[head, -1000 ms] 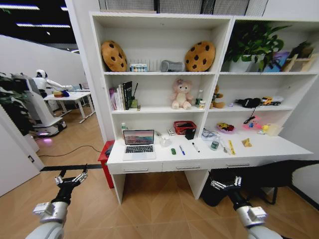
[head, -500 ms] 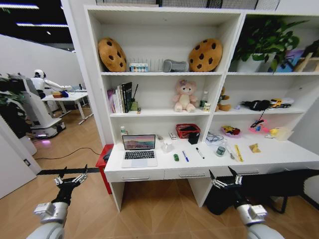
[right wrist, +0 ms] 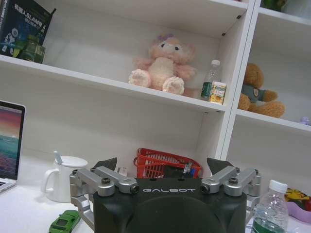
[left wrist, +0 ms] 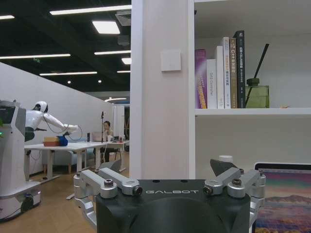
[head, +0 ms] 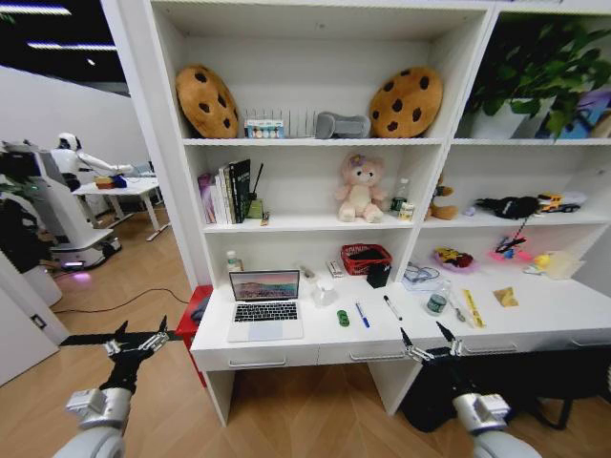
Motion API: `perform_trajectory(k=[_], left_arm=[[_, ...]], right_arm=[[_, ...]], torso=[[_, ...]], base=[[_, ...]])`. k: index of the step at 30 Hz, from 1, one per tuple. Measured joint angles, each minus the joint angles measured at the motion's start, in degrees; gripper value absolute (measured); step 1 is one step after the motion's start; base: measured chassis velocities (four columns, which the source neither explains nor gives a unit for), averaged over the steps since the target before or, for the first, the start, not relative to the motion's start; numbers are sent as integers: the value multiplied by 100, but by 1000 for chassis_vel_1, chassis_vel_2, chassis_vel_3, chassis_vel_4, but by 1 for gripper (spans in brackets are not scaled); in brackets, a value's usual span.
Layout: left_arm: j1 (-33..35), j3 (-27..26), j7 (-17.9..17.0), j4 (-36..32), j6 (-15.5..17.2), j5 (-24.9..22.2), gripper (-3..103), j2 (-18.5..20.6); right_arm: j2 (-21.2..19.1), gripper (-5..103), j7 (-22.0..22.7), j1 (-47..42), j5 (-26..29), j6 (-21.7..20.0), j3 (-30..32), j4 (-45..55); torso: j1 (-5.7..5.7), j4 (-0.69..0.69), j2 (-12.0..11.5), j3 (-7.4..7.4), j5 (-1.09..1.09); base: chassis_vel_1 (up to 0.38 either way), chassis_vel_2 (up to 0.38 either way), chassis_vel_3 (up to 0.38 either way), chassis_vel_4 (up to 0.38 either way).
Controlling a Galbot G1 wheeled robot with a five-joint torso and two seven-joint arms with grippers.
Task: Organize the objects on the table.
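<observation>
The robot has rolled closer since a second ago: the long white desk with four front drawers and its shelving loom larger, while both arms hang low in front as before. The right gripper sits just short of the desk's front edge with its metal fingers spread wide and nothing between them. The left gripper, fingers likewise splayed and empty, hovers over the wooden floor off the desk's left end.

Out from the right claw, up and to its left on the desktop, lie the black pen, then the blue pen, then the tiny green toy car. Both pens lie with their long axes running front to back, slanting slightly. The thin silver laptop stands open further left, nearer the left arm. For the small items, I'd say the right arm is plainly closer.
</observation>
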Motion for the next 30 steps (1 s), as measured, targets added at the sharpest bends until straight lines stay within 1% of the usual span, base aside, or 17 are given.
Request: perform_trajectory(k=[2, 6, 7, 8, 11, 12, 14, 17, 19, 20, 22, 23, 24, 26, 28, 29, 30], left_arm=[[-2, 11, -2, 2, 0, -4, 100, 10], [-9, 17, -4, -18, 0, -5, 100, 26], [-23, 23, -5, -24, 0, -5, 103, 35], [-32, 25, -6, -24, 1, -5, 101, 39], [-47, 27, -10, -22, 1, -5, 100, 42], [-46, 28, -12, -19, 1, -5, 100, 41], [-40, 28, -14, -19, 1, -6, 99, 39], [-22, 24, -16, -34, 1, -6, 99, 34], [-7, 24, -34, -71, 1, 5, 98, 27], [14, 23, -38, -133, 17, 8, 96, 36], [25, 23, -38, -174, 36, 8, 96, 47], [50, 33, -35, -281, 90, -1, 97, 120], [50, 33, -35, -281, 90, -1, 97, 120], [76, 88, -23, -440, 225, -106, 98, 346], [117, 193, 2, -522, 321, -221, 88, 682], [117, 193, 2, -522, 321, -221, 88, 682], [153, 253, 40, -554, 343, -238, 83, 961]], right_arm=[[-8, 100, 1, 6, -11, -2, -6, -21], [-24, 100, 3, 28, -11, -14, -6, -23], [-29, 100, 11, 47, -11, -32, -7, -20], [-30, 100, 15, 53, -11, -42, -7, -11], [-35, 100, 22, 69, -21, -65, -14, 21], [-39, 100, 25, 74, -27, -68, -14, 25], [-42, 100, 31, 79, -33, -71, -14, 28], [-42, 100, 64, 82, -49, -100, -19, 38], [-15, 100, 135, 86, -64, -123, -48, 88], [8, 100, 163, 86, -65, -123, -61, 112], [19, 100, 174, 84, -72, -123, -63, 121], [48, 100, 196, 60, -135, -107, -63, 130], [48, 100, 196, 60, -135, -107, -63, 130], [90, 100, 199, -9, -247, -49, -61, 90], [130, 100, 200, -68, -283, -9, -43, 49], [130, 100, 200, -68, -283, -9, -43, 49], [159, 100, 206, -91, -301, 15, -26, 25]], torso=[[0, 0, 0, 0, -7], [-1, 0, 0, 0, -1], [1, 0, -1, 1, -3], [1, -2, 0, 0, -7], [0, -1, 0, 0, 2], [1, 0, 0, 0, -6], [0, -1, 1, -1, -8], [1, 1, -1, 1, 0], [1, -1, 0, 0, -9], [4, 0, -1, 1, 1], [5, 0, -2, 1, 1], [6, 0, -2, 1, -7], [6, 0, -2, 1, -7], [1, 2, -1, 0, -2], [-3, 0, 1, -1, -6], [-3, 0, 1, -1, -6], [-5, 1, 3, -2, -8]], base=[[-175, 186, 186, -170], [-171, 179, 181, -187], [-180, 185, 184, -191], [-180, 212, 203, -191], [-209, 210, 201, -216], [-216, 197, 206, -199], [-216, 197, 209, -190], [-205, 188, 194, -205], [-175, 183, 178, -166], [-107, 143, 149, -158], [-107, 143, 149, -127], [-82, 75, 88, -35], [-82, 75, 88, -35], [0, 0, 0, 0], [0, 0, 0, 0], [0, 0, 0, 0], [0, 0, 0, 0]])
